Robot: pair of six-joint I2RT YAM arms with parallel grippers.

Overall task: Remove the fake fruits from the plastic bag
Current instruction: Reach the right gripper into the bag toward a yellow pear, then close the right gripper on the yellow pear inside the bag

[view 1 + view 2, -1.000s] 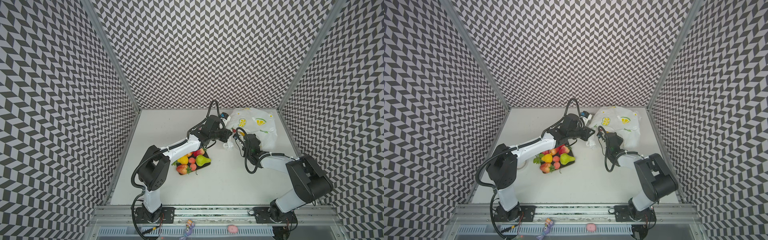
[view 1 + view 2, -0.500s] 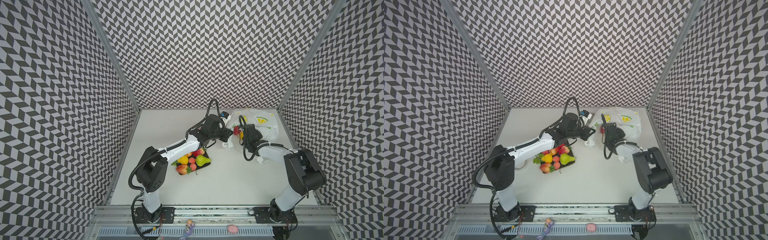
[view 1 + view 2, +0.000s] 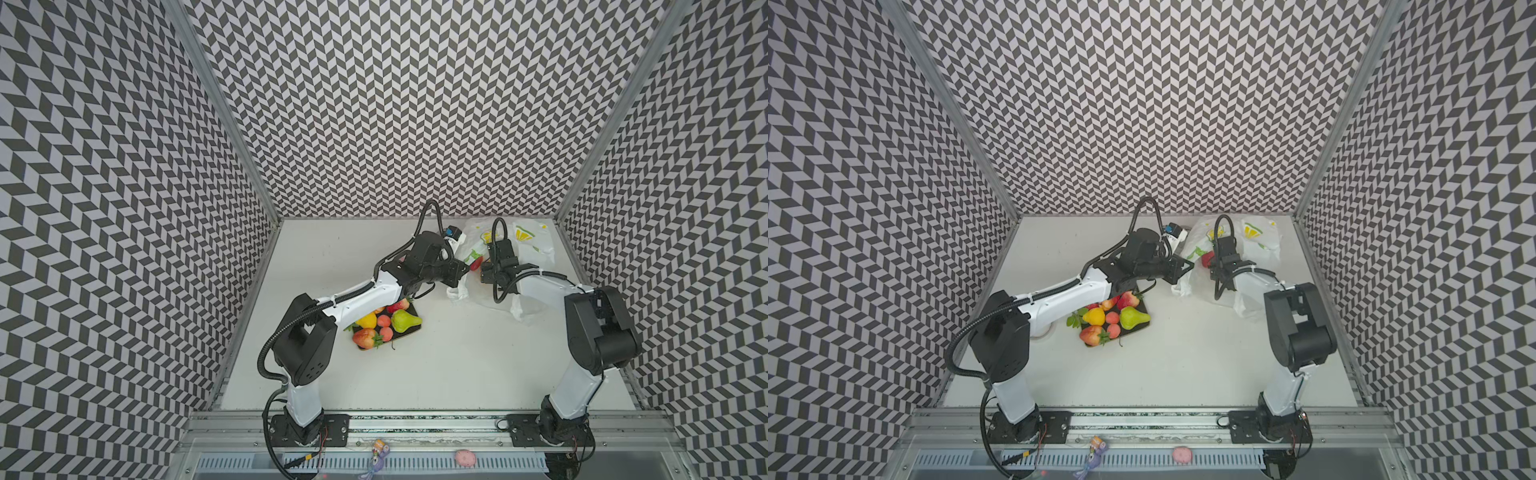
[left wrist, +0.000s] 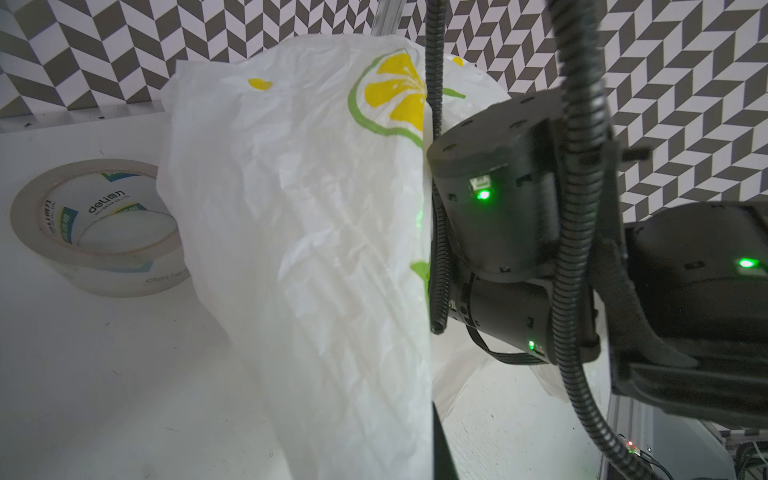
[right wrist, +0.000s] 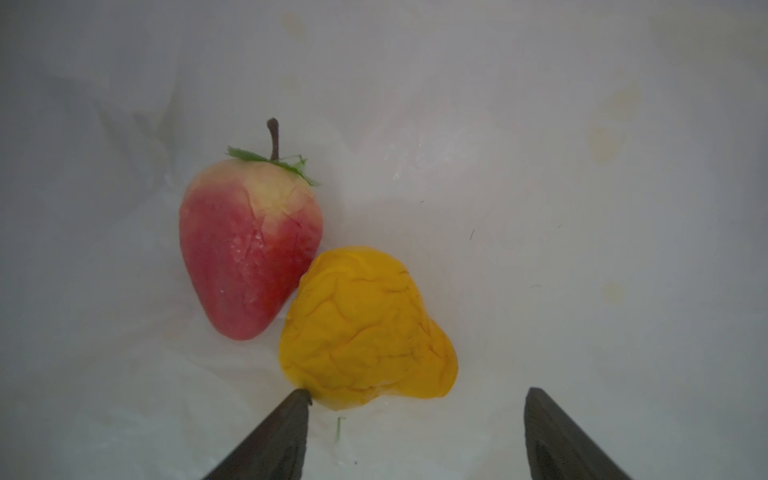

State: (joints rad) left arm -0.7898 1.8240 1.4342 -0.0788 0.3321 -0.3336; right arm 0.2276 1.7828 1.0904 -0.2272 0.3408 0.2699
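Observation:
The white plastic bag (image 3: 534, 245) with lemon prints lies at the back right, also seen in a top view (image 3: 1258, 239). My left gripper (image 3: 457, 271) is shut on the bag's near edge and holds it up; in the left wrist view the bag (image 4: 311, 249) fills the middle. My right gripper (image 5: 415, 399) is open inside the bag. A red strawberry (image 5: 249, 249) and a crumpled yellow fruit (image 5: 365, 328) lie just ahead of it, and one fingertip (image 5: 299, 401) touches the yellow fruit. Several fake fruits, among them a green pear (image 3: 405, 321), sit on a black tray (image 3: 415, 333).
A roll of tape (image 4: 95, 224) stands on the table beside the bag, towards the back. The patterned walls close in behind and right of the bag. A pink block (image 3: 465, 458) and a small toy (image 3: 377, 451) lie below the front rail.
My right gripper has pushed further into the bag's mouth and its jaws have spread wider. The left gripper has kept hold of the bag's edge without moving.

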